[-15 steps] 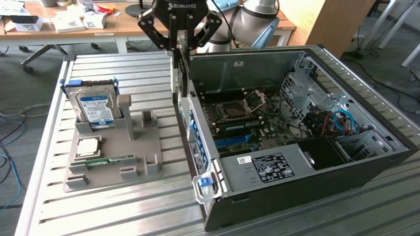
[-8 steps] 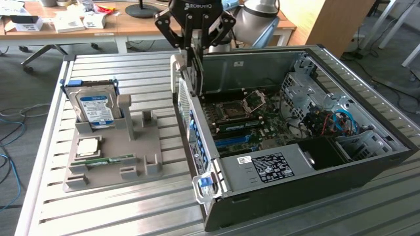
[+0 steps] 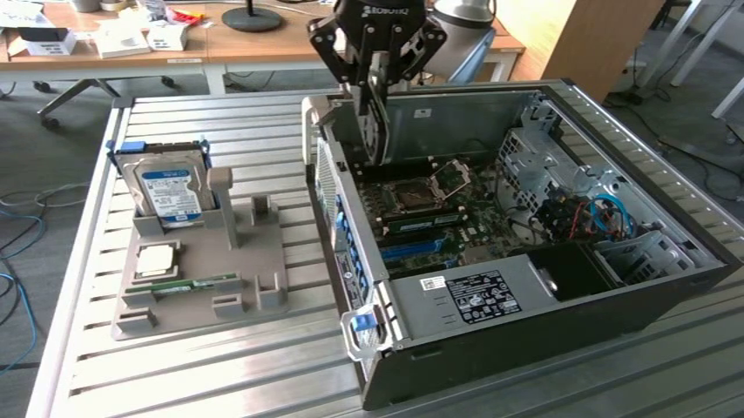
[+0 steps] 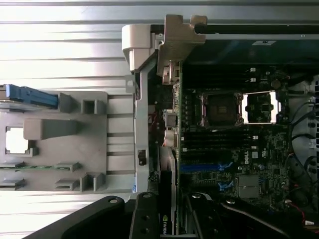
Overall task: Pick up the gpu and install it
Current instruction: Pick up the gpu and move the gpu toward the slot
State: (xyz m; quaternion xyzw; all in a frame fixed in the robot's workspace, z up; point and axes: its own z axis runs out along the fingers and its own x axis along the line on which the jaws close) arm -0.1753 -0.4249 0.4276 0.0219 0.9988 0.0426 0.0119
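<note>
**GPU INSTALLATION: CARD HELD OVER OPEN CASE**

**Exterior view.** The gripper (image 3: 375, 85) is in the upper middle of the frame, above the rear wall of the open computer case (image 3: 686, 218). Its claw is clamped on the gpu (image 3: 375, 131). The card hangs below the fingers and shows as a thin dark strip, edge-on to the camera. Its long axis runs up and down in the frame. The upper end is in the claw, and the lower end points down toward the motherboard (image 3: 430, 209), close to the rear wall. Whether the lower edge touches the board cannot be determined. The grey parts holder (image 3: 261, 261) stands on the slatted table (image 3: 209, 374) at the exterior view's left and carries the hard drive (image 3: 169, 187).

**Wrist view.** The gpu (image 4: 165, 220) runs away from the gripper (image 4: 172, 228) as a narrow strip. It lies alongside the case's rear wall and at the edge of the motherboard (image 4: 234, 149). The blue slots (image 4: 199, 168) lie just beside the strip and run across its line.

**Step in hand.** Judged from both views, pick-up is complete and the card is being positioned for insertion; it is not yet seated. Seating calls for the connector edge to be squared to a slot and pressed straight in, with the bracket end kept against the rear wall.
</note>
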